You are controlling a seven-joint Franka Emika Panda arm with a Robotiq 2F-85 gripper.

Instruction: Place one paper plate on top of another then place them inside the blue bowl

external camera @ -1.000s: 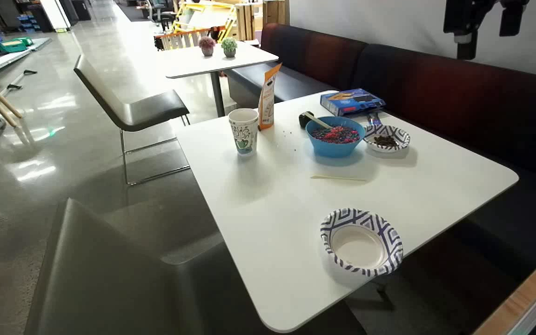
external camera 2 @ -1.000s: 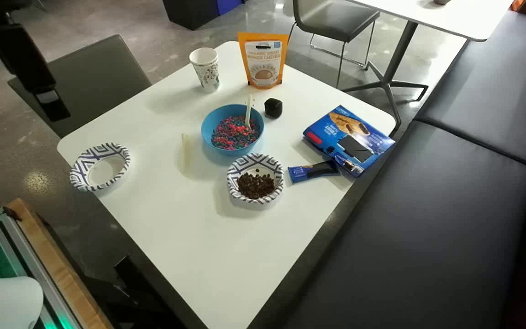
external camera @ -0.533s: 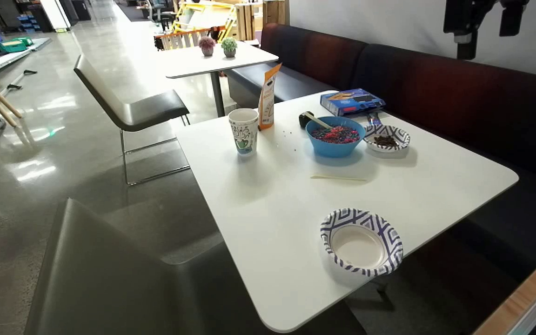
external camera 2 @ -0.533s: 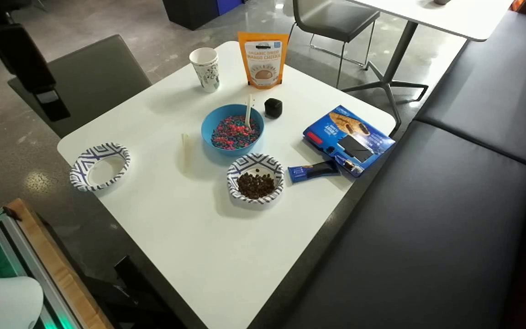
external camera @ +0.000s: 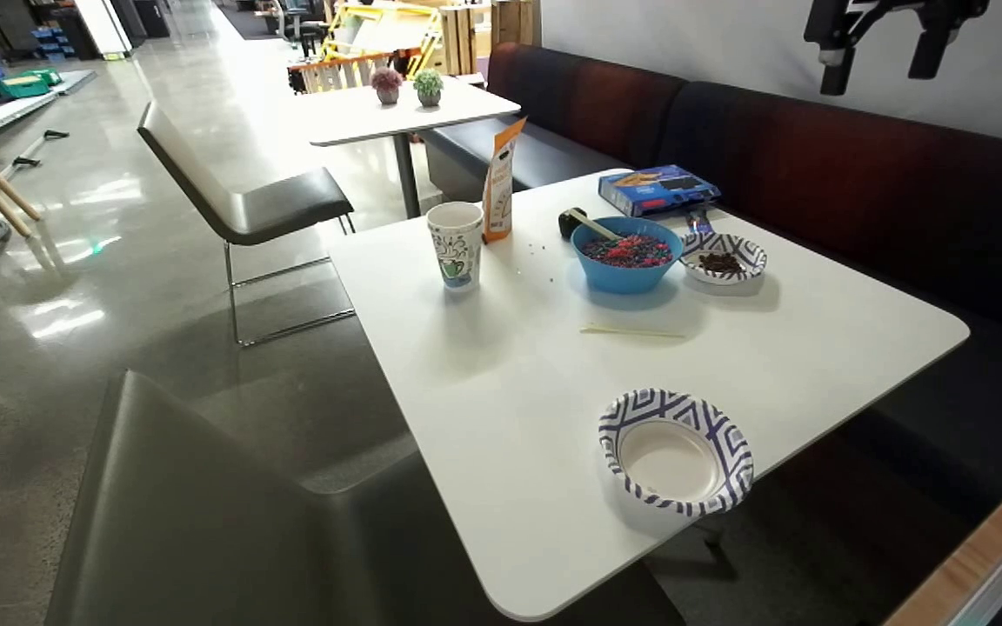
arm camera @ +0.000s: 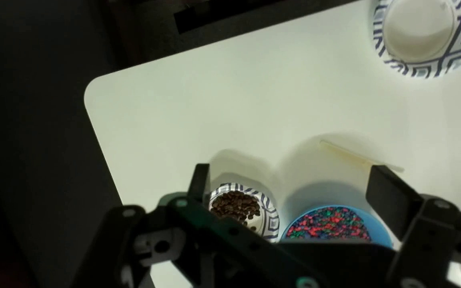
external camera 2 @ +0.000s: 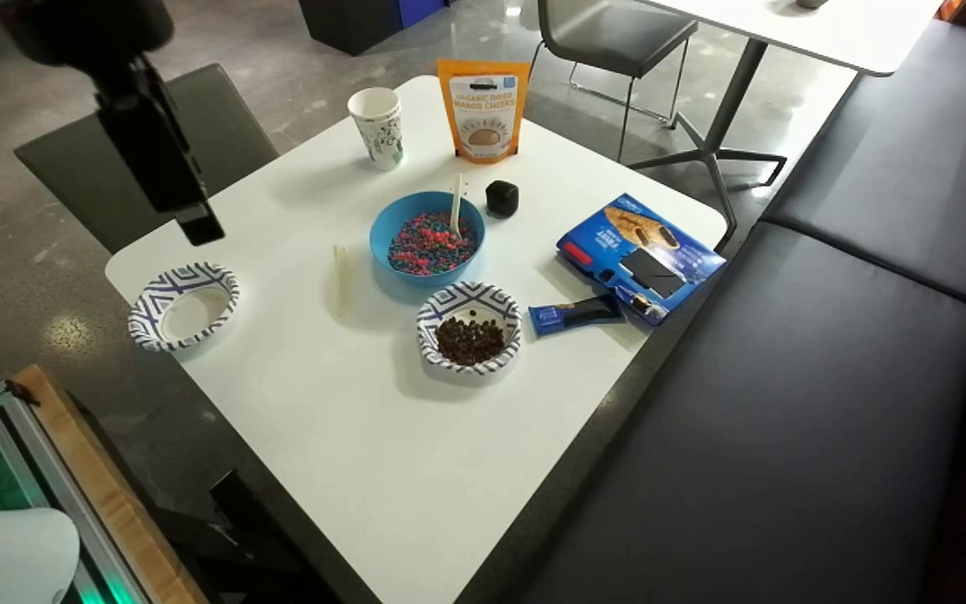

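An empty paper plate with a blue-and-white patterned rim (external camera: 671, 461) lies at the table's edge, also in an exterior view (external camera 2: 195, 315) and the wrist view (arm camera: 418, 32). A second patterned paper plate (external camera 2: 470, 294), holding brown beans, sits beside the blue bowl (external camera 2: 391, 222); in the wrist view this plate (arm camera: 271, 222) and the bowl (arm camera: 379, 232) are partly hidden by the gripper. The bowl holds red, green and dark bits and a light spoon. My gripper (arm camera: 289, 176) is open and empty, high above the table; it shows in both exterior views (external camera: 881, 76) (external camera 2: 200, 228).
A pale stick (external camera 2: 341, 281) lies near the bowl. A paper cup (external camera 2: 378, 130), an orange pouch (external camera 2: 484, 113), a black lump (external camera 2: 502, 199), a blue box (external camera 2: 641, 256) and a blue wrapped bar (external camera 2: 575, 315) stand or lie around it. A dark bench (external camera 2: 751, 436) runs alongside.
My gripper has shifted: leftward in an exterior view, rightward and down in an exterior view. It stays open. The plates, bowl and other objects have not moved.
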